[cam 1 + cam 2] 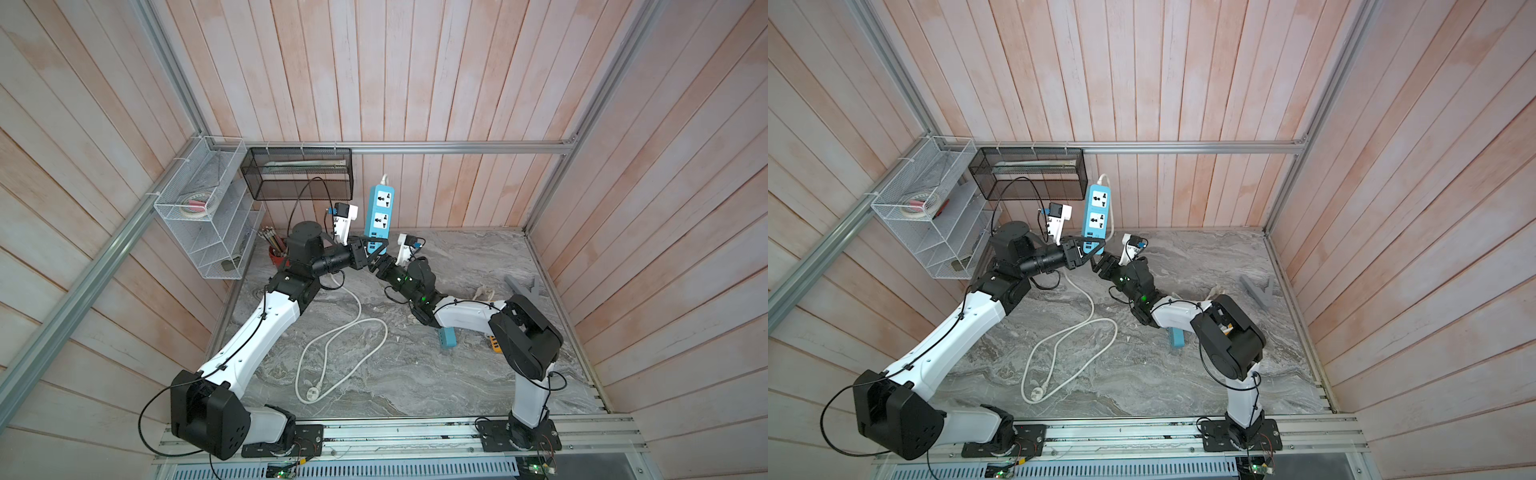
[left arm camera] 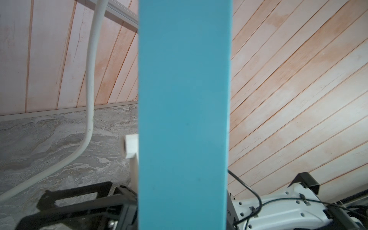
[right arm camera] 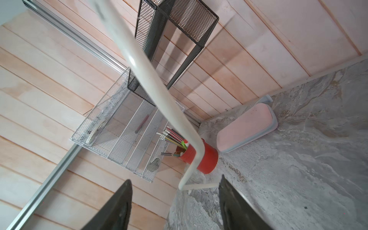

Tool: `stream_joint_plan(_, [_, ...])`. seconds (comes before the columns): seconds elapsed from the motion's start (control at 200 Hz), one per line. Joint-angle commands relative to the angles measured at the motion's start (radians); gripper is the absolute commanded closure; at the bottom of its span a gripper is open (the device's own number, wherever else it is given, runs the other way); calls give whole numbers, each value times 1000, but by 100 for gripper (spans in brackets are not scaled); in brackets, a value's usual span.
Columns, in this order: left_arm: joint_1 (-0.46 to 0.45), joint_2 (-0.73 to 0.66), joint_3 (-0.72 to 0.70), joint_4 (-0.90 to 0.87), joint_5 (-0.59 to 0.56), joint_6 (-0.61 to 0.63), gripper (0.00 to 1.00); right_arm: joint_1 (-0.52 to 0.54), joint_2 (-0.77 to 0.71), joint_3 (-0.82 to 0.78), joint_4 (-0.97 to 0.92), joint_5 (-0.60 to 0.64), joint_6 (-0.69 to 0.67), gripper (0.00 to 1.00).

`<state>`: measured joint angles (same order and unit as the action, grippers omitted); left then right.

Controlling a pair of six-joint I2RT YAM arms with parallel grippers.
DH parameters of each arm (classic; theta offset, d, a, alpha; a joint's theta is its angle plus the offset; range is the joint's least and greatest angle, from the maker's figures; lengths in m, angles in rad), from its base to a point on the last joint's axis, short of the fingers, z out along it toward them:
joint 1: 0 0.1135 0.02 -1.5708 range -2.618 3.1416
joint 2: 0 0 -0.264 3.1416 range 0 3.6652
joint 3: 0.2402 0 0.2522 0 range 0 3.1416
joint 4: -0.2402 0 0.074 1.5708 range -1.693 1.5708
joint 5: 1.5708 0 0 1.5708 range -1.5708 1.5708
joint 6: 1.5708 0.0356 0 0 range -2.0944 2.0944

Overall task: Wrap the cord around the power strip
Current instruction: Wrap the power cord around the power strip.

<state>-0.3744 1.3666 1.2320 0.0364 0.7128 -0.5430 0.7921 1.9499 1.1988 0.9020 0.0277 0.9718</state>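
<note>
The blue power strip (image 1: 379, 212) (image 1: 1097, 212) stands upright above the back of the table, sockets facing the top views. My left gripper (image 1: 368, 253) (image 1: 1090, 252) is shut on its lower end; its blue back (image 2: 183, 99) fills the middle of the left wrist view. The white cord (image 1: 357, 328) (image 1: 1088, 328) leaves the strip's top, drops behind it (image 2: 90, 79) and loops on the table to the plug (image 1: 312, 392) (image 1: 1037, 392). My right gripper (image 1: 376, 266) (image 1: 1099, 266) (image 3: 175, 179) is open just right of the strip's lower end. The cord (image 3: 151, 79) passes beyond its fingertips, ungripped.
A black mesh basket (image 1: 299, 172) and a white wire rack (image 1: 203, 208) hang on the back-left walls. A red pencil cup (image 1: 276, 253) (image 3: 199, 157) and a pink case (image 3: 247, 127) sit below them. A small blue block (image 1: 448, 337) and a grey piece (image 1: 523, 286) lie near the right arm.
</note>
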Motion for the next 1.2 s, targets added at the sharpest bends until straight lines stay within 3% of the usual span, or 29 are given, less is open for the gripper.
stream_joint_plan(0.0, [-13, -17, 32, 38, -25, 2, 100, 13, 55, 125, -168, 143, 37, 31])
stream_joint_plan(0.165, [-19, -23, 34, 49, -35, -7, 100, 19, 153, 267, -296, 219, 106, 35])
stream_joint_plan(0.29, [-20, -31, 30, 53, -62, -12, 100, 25, 220, 354, -321, 261, 92, 45])
stream_joint_plan(0.415, [-7, -38, 47, -12, -131, 40, 100, 27, 251, 399, -390, 259, -7, 83])
stream_joint_plan(0.5, [32, -25, 102, -127, -191, 142, 100, 28, 212, 351, -435, 245, -124, 100])
stream_joint_plan(0.7, [100, 61, 242, -421, -459, 508, 100, 26, 42, 135, -510, 180, -564, 100])
stream_joint_plan(0.935, [111, 166, 277, -516, -721, 787, 100, 58, -168, -6, -621, 216, -1133, 100])
stream_joint_plan(1.04, [111, 172, 262, -491, -734, 849, 100, 70, -197, 47, -747, 208, -1312, 100])
stream_joint_plan(1.195, [91, 115, 155, -431, -643, 998, 100, 79, -244, 126, -842, 184, -1547, 100])
